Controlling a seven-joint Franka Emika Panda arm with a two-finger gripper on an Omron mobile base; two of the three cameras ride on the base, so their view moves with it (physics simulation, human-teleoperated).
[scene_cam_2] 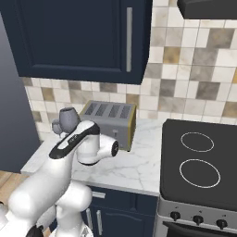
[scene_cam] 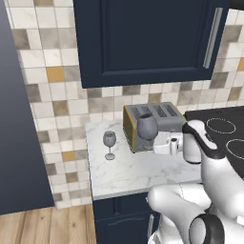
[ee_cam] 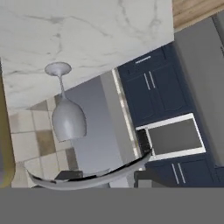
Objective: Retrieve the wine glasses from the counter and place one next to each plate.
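Note:
One smoky-grey wine glass (scene_cam: pixel 109 143) stands upright on the left of the short marble counter (scene_cam: pixel 133 174). In the hand view, which is rolled over, this wine glass (ee_cam: pixel 66 114) hangs from the counter (ee_cam: pixel 87 35). A second wine glass (scene_cam: pixel 147 127) is raised in front of the toaster, and my gripper (scene_cam: pixel 159 143) is shut on it low down. Its bowl (scene_cam_2: pixel 68 118) shows above my forearm. Its curved edge (ee_cam: pixel 87 178) lies across my gripper (ee_cam: pixel 107 176) between the dark fingertips (ee_cam: pixel 69 175). The plates are out of view.
A steel and yellow toaster (scene_cam: pixel 155 118) sits at the back of the counter. A black stove top (scene_cam_2: pixel 199 157) adjoins the counter on the right. Navy upper cabinets (scene_cam: pixel 143 43) hang overhead. A dark wall panel (scene_cam: pixel 19 143) and wood floor (scene_cam: pixel 47 224) lie left.

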